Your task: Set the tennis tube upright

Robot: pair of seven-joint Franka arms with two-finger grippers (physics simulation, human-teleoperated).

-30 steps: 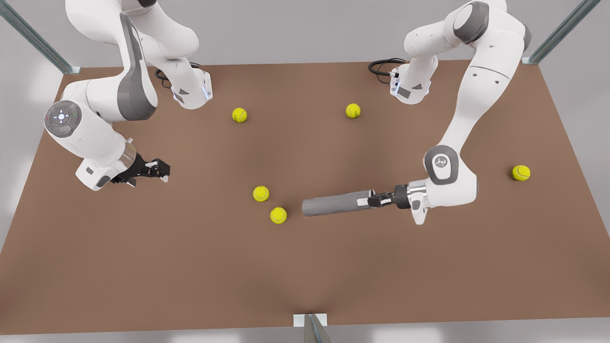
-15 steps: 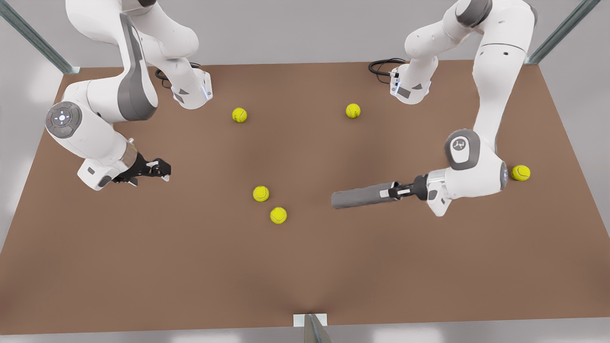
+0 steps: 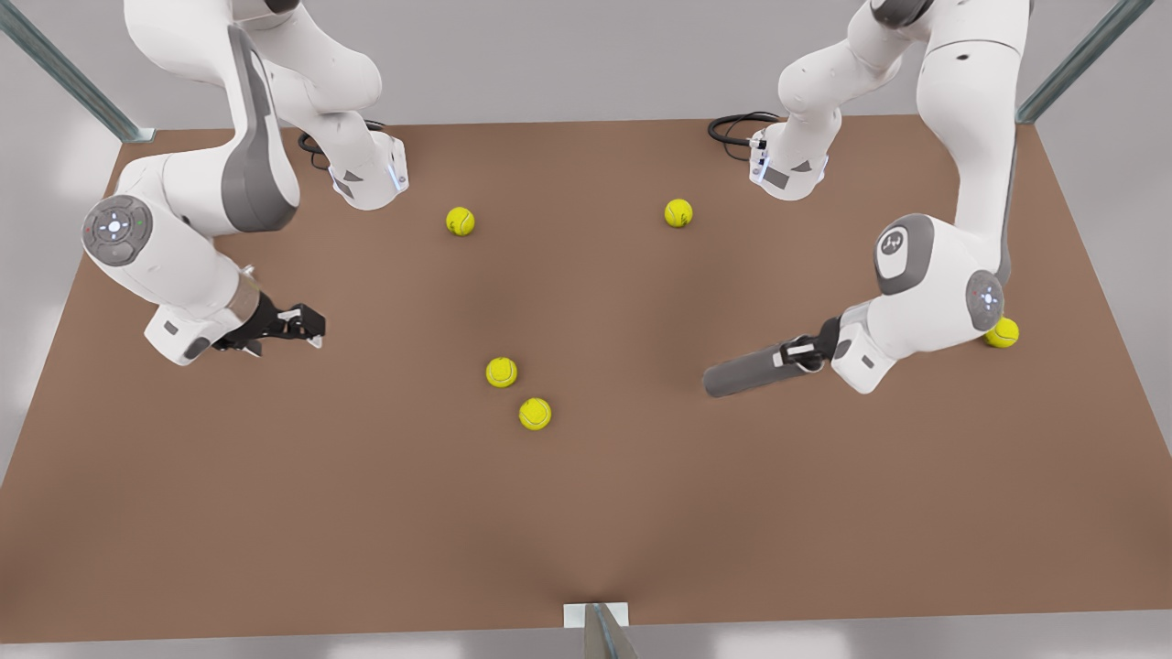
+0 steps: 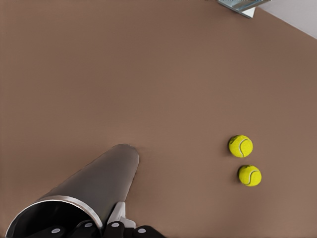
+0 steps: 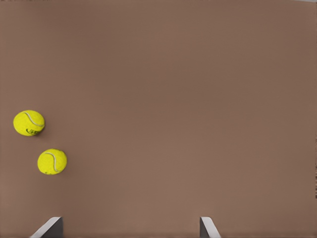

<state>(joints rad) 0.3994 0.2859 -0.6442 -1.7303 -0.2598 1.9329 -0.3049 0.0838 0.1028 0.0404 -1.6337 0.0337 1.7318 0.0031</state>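
Two yellow felt tennis balls (image 3: 518,394) lie side by side nearest the camera on the brown tabletop (image 3: 586,513). Towards the front view's right, the smooth grey metallic tennis tube (image 3: 743,373) is held tilted, its far end low over the tabletop; the left claw (image 3: 798,352) is clamped on its open rim (image 4: 47,208). On the front view's left, the right claw (image 3: 311,327) waits above the tabletop, fingers (image 5: 49,227) spread apart and empty. Farther back lie two more yellow balls (image 3: 461,221).

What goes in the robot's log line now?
left claw: shut on tennis tube, tilted | right claw: open, waiting | tube: not upright
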